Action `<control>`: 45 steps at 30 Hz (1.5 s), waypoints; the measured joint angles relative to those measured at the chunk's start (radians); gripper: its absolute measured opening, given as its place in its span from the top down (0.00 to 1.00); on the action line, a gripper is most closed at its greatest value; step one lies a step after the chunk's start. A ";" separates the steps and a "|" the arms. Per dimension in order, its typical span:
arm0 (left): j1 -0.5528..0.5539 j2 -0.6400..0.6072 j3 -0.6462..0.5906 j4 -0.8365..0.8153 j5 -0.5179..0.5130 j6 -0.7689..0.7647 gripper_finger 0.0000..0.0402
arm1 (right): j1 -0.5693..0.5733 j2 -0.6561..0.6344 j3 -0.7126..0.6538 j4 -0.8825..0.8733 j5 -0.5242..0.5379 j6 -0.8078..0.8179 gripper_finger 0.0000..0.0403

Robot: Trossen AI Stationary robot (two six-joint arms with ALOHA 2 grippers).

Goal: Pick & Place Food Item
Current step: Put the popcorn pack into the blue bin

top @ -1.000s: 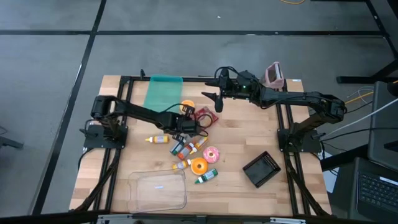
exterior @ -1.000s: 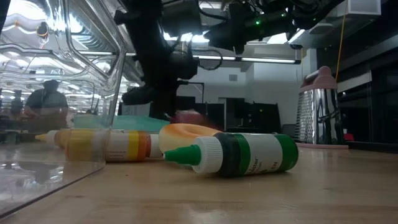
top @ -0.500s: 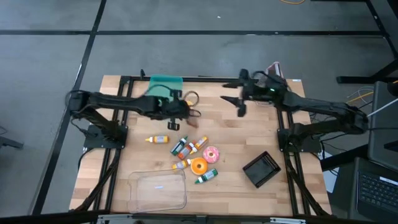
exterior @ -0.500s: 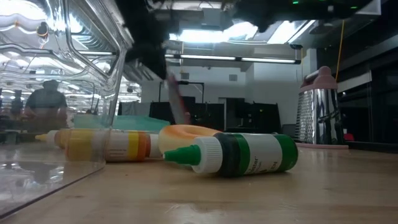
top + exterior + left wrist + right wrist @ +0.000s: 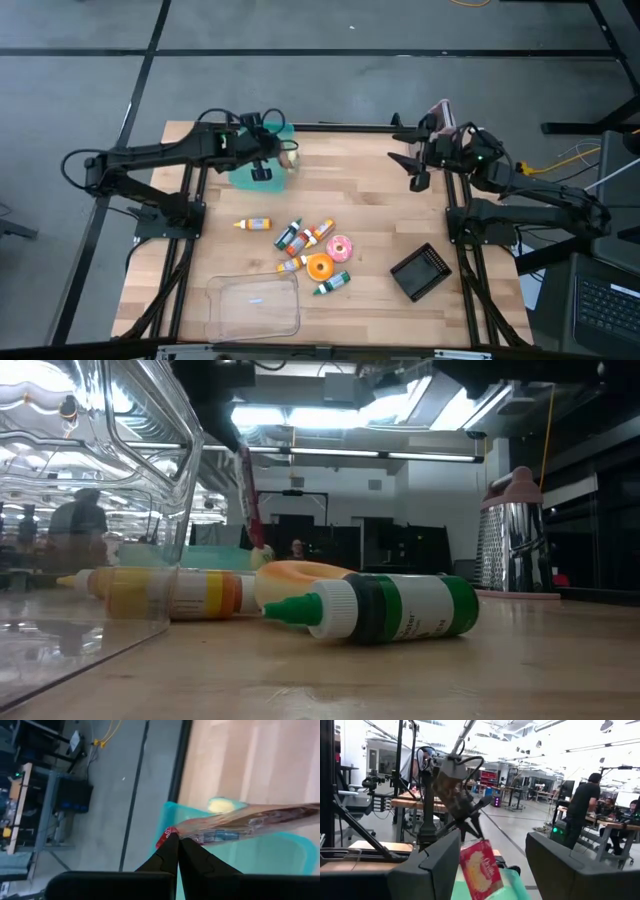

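Both arms have pulled back from the middle of the counter [image 5: 380,215] since the earlier frames, the left one carrying a food packet [image 5: 287,157] up with it. Seen from above, the left tool [image 5: 268,160] sits upper left of centre over a teal tray [image 5: 245,160], clenched on the packet's red end; its wrist view shows the thin, crinkly printed wrapper [image 5: 250,822] pinched at the tip of the two dark fingers [image 5: 167,857] and hanging above the tray [image 5: 280,855]. From counter height the packet [image 5: 248,495] dangles as a narrow red strip clear of the wood. The right tool [image 5: 412,160] hangs upper right with its fingers spread and nothing between them, beside a metal grater [image 5: 440,118]. Pale plank wood lies bare between the two arms. Lower down lie small round-bodied bottles [image 5: 300,236], an orange ring [image 5: 320,266], a pink ring [image 5: 340,247], a clear plastic tub [image 5: 253,306] and a black ribbed box [image 5: 420,271].
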 joint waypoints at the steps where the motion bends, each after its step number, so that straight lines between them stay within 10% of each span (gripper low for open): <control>1: 0.007 0.001 0.000 0.001 0.004 0.006 0.99 | 0.000 0.003 0.000 0.000 0.000 0.007 0.45; 19: 0.147 -0.003 0.054 0.009 -0.072 0.060 0.99 | 0.000 0.005 0.000 -0.004 0.002 0.014 0.45; 45: 0.511 0.064 -0.149 0.280 0.202 0.021 0.99 | 0.000 0.006 0.000 -0.012 -0.002 0.015 0.45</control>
